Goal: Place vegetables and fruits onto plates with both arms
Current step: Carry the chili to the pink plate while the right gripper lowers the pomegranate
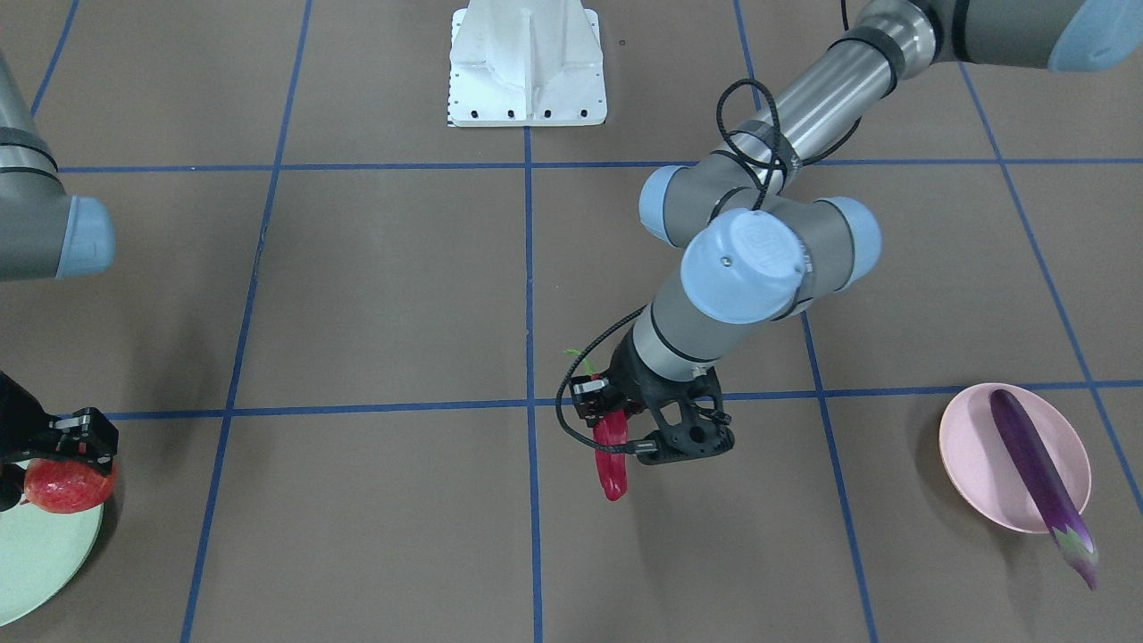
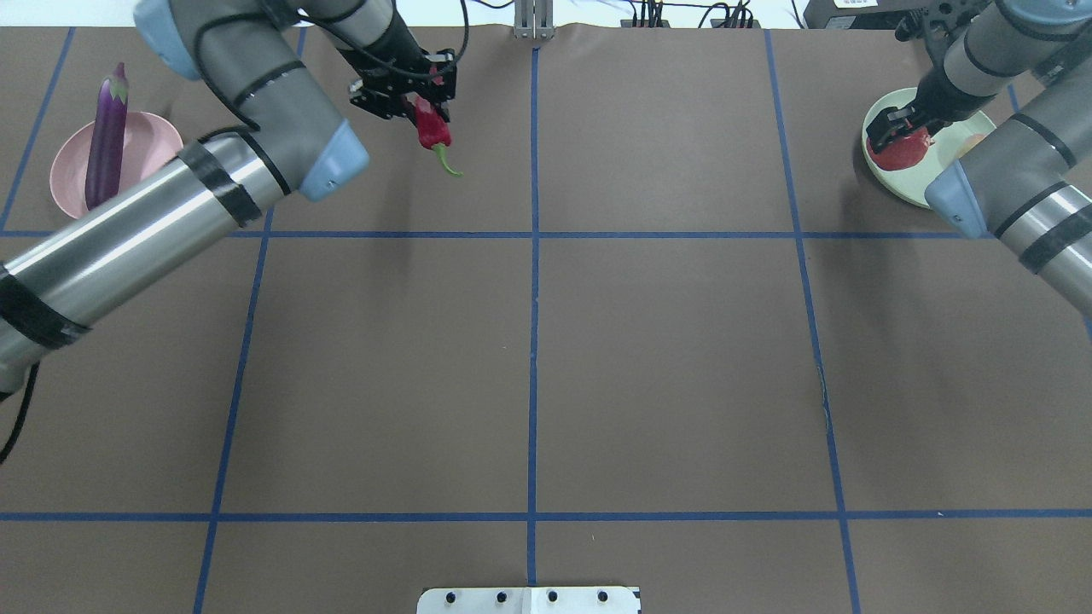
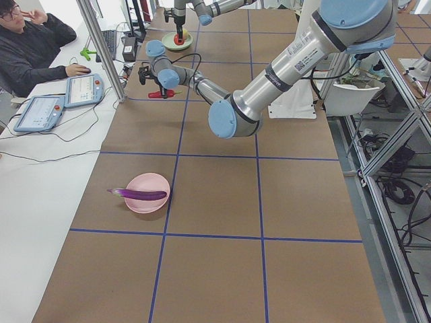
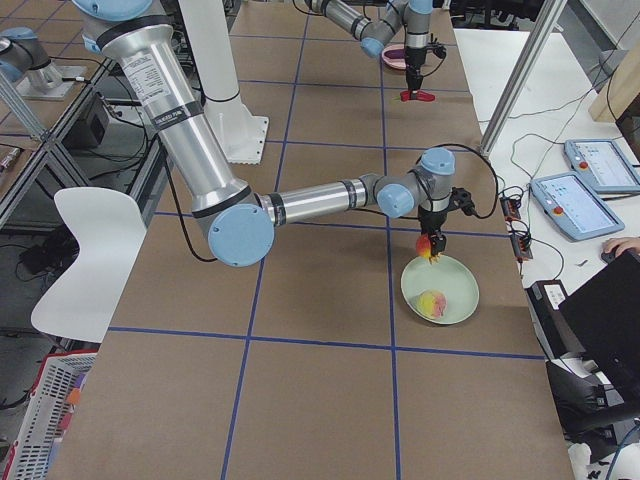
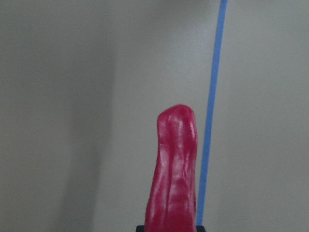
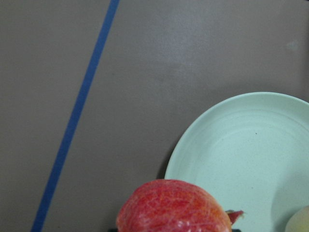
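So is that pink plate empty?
No: a purple eggplant lies across the pink plate, its capped end overhanging the rim.

The table (image 2: 665, 358) is covered by matt brown paper. The left arm (image 2: 128, 247) shows brushed silver metal and smooth plastic caps (image 1: 741, 265). The eggplant (image 1: 1036, 469) is glossy, the chili pepper (image 5: 174, 179) shiny and wrinkled, the pomegranate-like fruit (image 6: 174, 208) faintly glossy. The pink plate (image 1: 969, 455) and the green plate (image 6: 246, 145) look like matt plastic.

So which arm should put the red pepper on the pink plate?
Left. The left gripper holds the chili pepper, and the pink plate lies on its side. The right gripper is holding the red fruit at the green plate.
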Controlling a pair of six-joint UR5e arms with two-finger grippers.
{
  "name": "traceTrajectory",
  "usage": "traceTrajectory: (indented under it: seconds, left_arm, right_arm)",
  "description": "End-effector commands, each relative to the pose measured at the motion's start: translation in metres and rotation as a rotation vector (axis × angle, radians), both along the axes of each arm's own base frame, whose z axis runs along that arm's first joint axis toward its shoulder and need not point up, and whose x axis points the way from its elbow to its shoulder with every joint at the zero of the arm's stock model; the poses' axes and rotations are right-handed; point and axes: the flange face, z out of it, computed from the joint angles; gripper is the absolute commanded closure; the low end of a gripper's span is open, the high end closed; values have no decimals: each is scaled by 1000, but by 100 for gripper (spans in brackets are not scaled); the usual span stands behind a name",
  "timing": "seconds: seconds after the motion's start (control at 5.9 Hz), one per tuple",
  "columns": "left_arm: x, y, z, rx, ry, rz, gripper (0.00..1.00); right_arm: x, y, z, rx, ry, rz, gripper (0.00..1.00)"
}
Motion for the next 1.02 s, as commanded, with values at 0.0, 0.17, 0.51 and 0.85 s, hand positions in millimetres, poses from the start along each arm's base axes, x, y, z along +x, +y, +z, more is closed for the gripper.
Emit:
traceTrajectory:
  seconds: [0.0,0.17,0.51,0.85]
  left_arm:
    - [-102,-33,71,64,-86,37,100]
    - [-143,-40,120,108,-137,65,100]
    - [-225,-47,213,196,-225,133,100]
    - [-255,-54,270,155,-366,129,100]
  right_arm:
    - [38,3,44,21,50,-50,100]
    - [38,2,43,18,52,-50,52]
    - [34,-3,31,11,33,-16,0]
    - [29,-8,12,12,1,-3,0]
